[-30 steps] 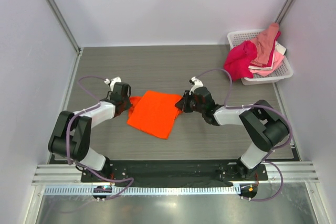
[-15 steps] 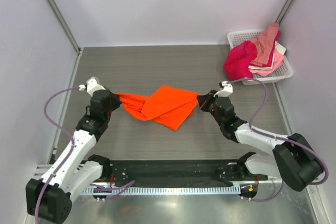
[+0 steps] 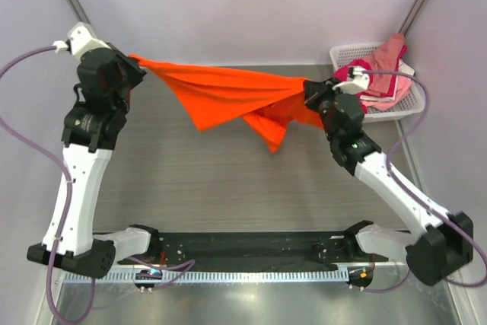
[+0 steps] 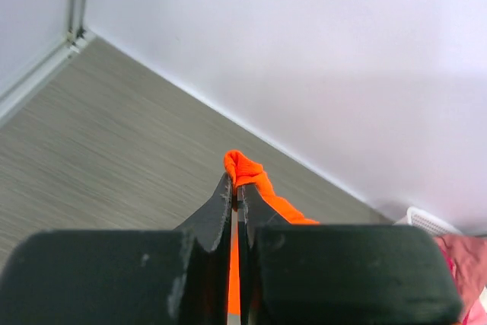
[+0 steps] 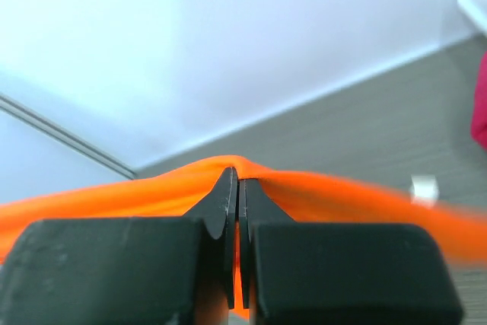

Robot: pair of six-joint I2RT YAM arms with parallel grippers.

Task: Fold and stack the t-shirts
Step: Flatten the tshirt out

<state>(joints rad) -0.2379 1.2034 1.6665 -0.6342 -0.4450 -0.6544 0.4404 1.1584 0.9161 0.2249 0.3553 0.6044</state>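
Note:
The bright orange t-shirt (image 3: 221, 93) hangs stretched in the air between both arms, well above the table, with a loose flap drooping near its middle. My left gripper (image 3: 131, 60) is shut on its left end; orange cloth (image 4: 245, 169) bunches out past the tips of my left gripper (image 4: 237, 185). My right gripper (image 3: 308, 93) is shut on the right end, and the shirt (image 5: 114, 195) spreads to both sides of my right gripper (image 5: 237, 180). A magenta t-shirt (image 3: 348, 89), a salmon one (image 3: 386, 58) and a pale pink one (image 3: 377, 100) lie piled in the basket.
The white lattice basket (image 3: 403, 108) stands at the far right corner against the wall. White walls close in the grey wood-grain table (image 3: 221, 180) on three sides. Both arm bases sit on the black rail (image 3: 243, 249) at the near edge.
Both arms have risen and spread apart, lifting the orange t-shirt off the table and pulling it taut. The right gripper closed on the cloth at the start.

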